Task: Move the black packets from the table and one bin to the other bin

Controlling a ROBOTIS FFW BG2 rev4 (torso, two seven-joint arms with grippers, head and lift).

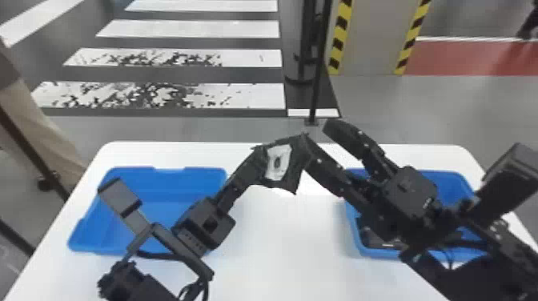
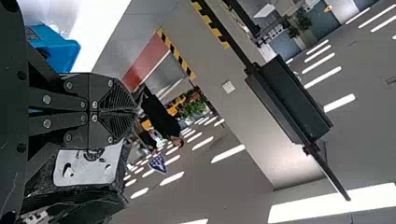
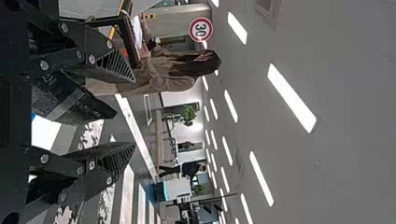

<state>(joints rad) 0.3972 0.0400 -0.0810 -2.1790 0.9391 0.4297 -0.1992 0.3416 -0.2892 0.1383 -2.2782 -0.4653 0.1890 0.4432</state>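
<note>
The left claw (image 2: 135,111) has its fingers pressed together, seemingly nipping one edge of a glossy black plastic packet with a white label (image 1: 294,172), held up above the tabletop. The right claw (image 3: 134,112) is spread, with part of the packet between its fingers, nearer one of them. The packet looks light and limp, its film creased and sagging, so it will probably fold rather than push back, and the shiny skin may slip from a shallow pinch. The best second hold is likely the loose edge facing the right claw, taken deep between the pads; a squeeze over the label might press the contents. Beyond lie the white tabletop (image 1: 296,256), a blue plastic bin on the left (image 1: 148,180) and a blue plastic bin on the right (image 1: 444,188).
</note>
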